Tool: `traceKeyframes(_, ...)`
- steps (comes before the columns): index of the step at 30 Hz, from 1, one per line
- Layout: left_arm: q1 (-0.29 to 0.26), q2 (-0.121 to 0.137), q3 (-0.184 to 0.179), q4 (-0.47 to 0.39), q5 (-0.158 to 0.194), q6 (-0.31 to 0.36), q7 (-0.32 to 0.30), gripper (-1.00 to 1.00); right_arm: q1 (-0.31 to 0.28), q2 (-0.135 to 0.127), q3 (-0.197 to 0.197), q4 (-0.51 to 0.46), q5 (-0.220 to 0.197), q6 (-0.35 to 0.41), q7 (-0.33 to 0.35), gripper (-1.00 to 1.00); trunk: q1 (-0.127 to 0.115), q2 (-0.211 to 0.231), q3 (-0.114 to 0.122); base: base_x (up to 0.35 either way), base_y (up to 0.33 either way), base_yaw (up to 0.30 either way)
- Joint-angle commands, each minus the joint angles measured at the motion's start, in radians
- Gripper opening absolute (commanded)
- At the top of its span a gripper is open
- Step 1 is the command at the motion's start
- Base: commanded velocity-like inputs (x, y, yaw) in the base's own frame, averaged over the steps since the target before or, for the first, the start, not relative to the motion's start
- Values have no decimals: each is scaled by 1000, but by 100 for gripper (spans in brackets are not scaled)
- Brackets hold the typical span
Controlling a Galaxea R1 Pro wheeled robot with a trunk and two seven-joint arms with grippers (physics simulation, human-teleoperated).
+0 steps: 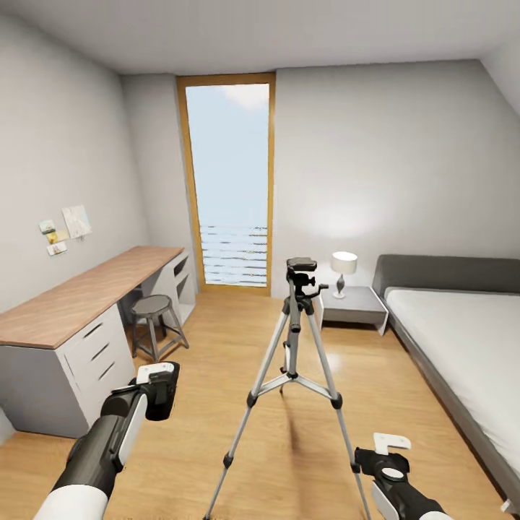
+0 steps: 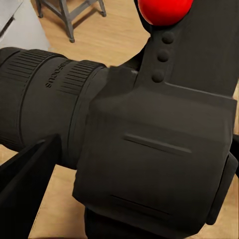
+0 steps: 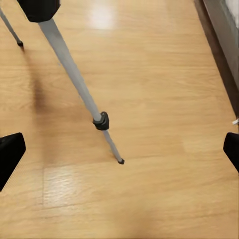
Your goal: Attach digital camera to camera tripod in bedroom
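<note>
Camera tripod (image 1: 292, 361) standing dead centre on the wood floor (image 1: 404, 404), head empty, roughly 12 o'clock from the robot, with the bed (image 1: 462, 339) off at 2 o'clock and the long worktop (image 1: 79, 296) plus stool (image 1: 155, 321) at 10 o'clock. Left end effector (image 1: 160, 390) down at 8 o'clock, clenched around the digital camera (image 2: 149, 149), lens barrel and red button (image 2: 164, 10) huge in the left wrist view. Right end effector (image 1: 386, 462) at 5 o'clock, released with fingertips (image 3: 10, 154) wide apart, looking down past a tripod leg (image 3: 74, 79) to the floor.
</note>
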Motion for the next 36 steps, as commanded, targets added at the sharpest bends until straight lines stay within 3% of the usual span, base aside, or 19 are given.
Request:
traceKeyframes(1,0,4,-1,0,5,4,3,-100,0,-2,-3,1,-4,-5,2,100,0,-1,-1,0,0,264)
traceKeyframes(6,0,16,0,1,8,4,0,-100,0,-35,-3,1,-5,-3,8,100,0,-1,-2,0,0,252)
traceKeyframes(10,0,20,-1,1,10,3,-1,-100,0,-84,-3,1,-10,-2,17,100,0,-1,-4,0,0,227)
traceKeyframes(13,0,21,-1,-1,10,4,-2,-100,0,-96,-3,1,-8,-3,17,100,0,-1,-5,0,0,125)
traceKeyframes(23,0,16,-6,-17,8,10,0,-100,0,-99,0,0,-1,0,4,100,0,-1,-6,0,0,-7)
traceKeyframes(36,0,17,-5,-43,8,18,0,-100,0,-94,1,-2,2,-1,-7,100,0,-1,-6,0,0,-253)
